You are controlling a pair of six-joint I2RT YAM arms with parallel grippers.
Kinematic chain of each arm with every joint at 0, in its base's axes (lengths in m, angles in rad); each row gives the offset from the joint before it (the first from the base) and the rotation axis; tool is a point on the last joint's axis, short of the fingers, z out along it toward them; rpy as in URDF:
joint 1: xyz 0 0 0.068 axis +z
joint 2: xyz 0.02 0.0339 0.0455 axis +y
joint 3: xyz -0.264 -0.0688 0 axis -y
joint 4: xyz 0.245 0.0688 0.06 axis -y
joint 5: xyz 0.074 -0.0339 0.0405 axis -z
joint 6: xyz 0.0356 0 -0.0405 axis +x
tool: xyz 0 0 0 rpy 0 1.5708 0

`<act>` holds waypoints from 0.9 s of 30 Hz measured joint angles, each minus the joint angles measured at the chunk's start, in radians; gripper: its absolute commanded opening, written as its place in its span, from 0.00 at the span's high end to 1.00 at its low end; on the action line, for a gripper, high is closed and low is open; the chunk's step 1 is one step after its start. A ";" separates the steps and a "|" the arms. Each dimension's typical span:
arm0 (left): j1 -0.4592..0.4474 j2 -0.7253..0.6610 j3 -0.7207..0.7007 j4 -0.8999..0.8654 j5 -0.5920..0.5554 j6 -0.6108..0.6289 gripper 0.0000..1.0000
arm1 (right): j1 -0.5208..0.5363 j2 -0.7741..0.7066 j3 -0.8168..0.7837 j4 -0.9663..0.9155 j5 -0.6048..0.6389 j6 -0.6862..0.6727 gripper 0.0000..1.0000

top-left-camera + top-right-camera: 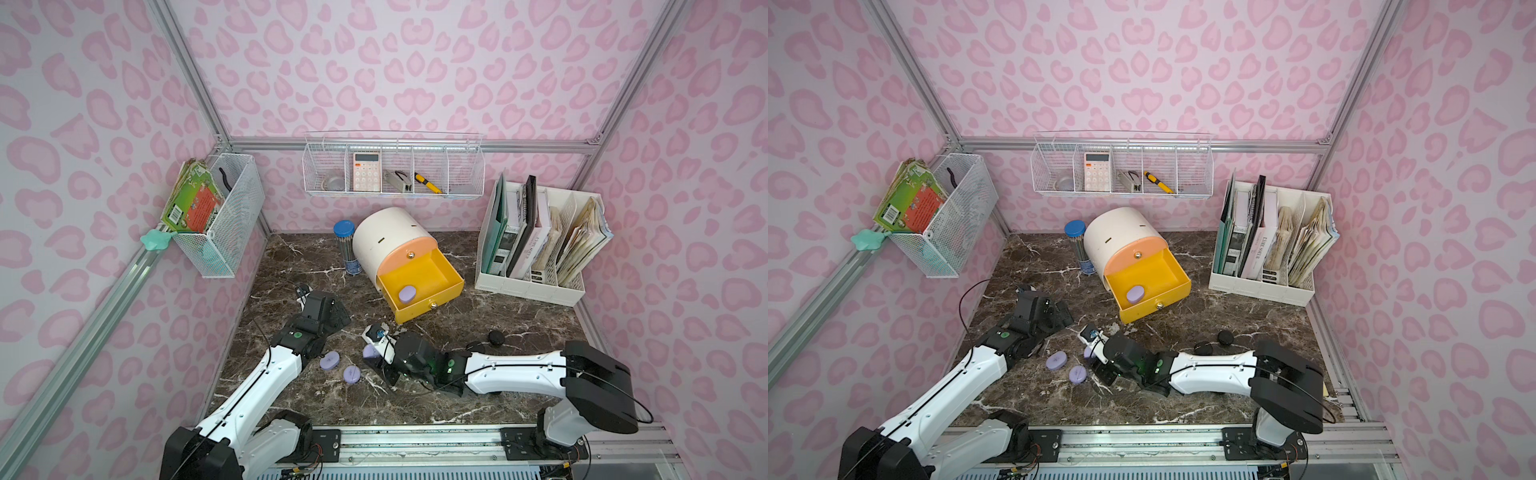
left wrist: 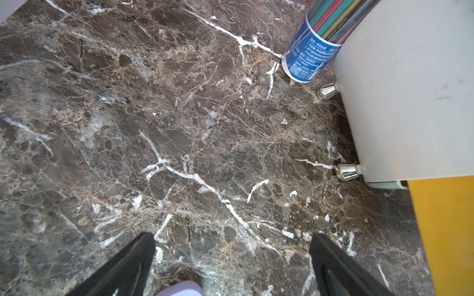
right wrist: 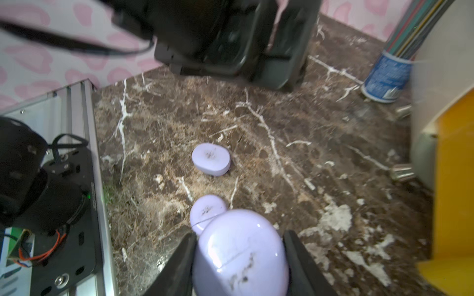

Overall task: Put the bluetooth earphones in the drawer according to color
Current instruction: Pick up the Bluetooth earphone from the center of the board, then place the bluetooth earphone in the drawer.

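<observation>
The right arm's wrist covers most of the lilac case (image 1: 369,352) it is working on. In both top views only a lilac edge peeks out beside it. That case is raised off the surface. Two black cases (image 1: 496,337) lie close to the right arm, and the nearer one is half tucked behind it.

The cabinet (image 1: 384,237) has its yellow drawer (image 1: 411,312) pulled out, which hides whatever sits beneath it from above. The peach drawer (image 1: 405,254) over it is closed. In the left wrist view a lilac sliver (image 2: 179,289) is cut off at the frame edge, with too little showing to name it. The right wrist view is blurred around the left arm.

The right claw (image 3: 239,234) is partly closed, its fingers (image 3: 184,256) pressed against both sides of the lilac case, pinching it. The left claw (image 2: 232,241) is spread wide and holds nothing. It sits over bare surface, near the cabinet's side and a pencil tube (image 1: 347,249) that stands just beside the cabinet.

Another lilac case (image 1: 407,294) lies inside the yellow drawer, near a front corner. Two more lilac cases (image 1: 329,360) lie flat on the surface between the arms, close together but not touching.
</observation>
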 measured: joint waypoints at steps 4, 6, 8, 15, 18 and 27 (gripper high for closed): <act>0.000 -0.005 0.000 0.000 -0.003 0.000 0.01 | -0.074 -0.050 0.021 -0.013 0.000 -0.026 0.64; 0.000 -0.005 0.000 0.000 -0.003 0.000 0.01 | -0.124 -0.058 0.051 -0.040 -0.003 -0.034 0.65; 0.000 -0.005 -0.001 0.000 -0.004 0.000 0.01 | -0.175 -0.059 0.083 -0.068 -0.001 -0.037 0.65; 0.000 -0.005 -0.001 0.000 -0.010 0.000 0.01 | -0.354 -0.058 0.174 -0.164 0.012 -0.040 0.64; 0.000 -0.005 -0.001 0.000 -0.012 0.000 0.01 | -0.424 -0.044 0.211 -0.201 0.012 -0.030 0.64; 0.000 0.002 -0.001 0.000 -0.017 0.000 0.01 | -0.576 0.039 0.291 -0.288 -0.003 -0.025 0.62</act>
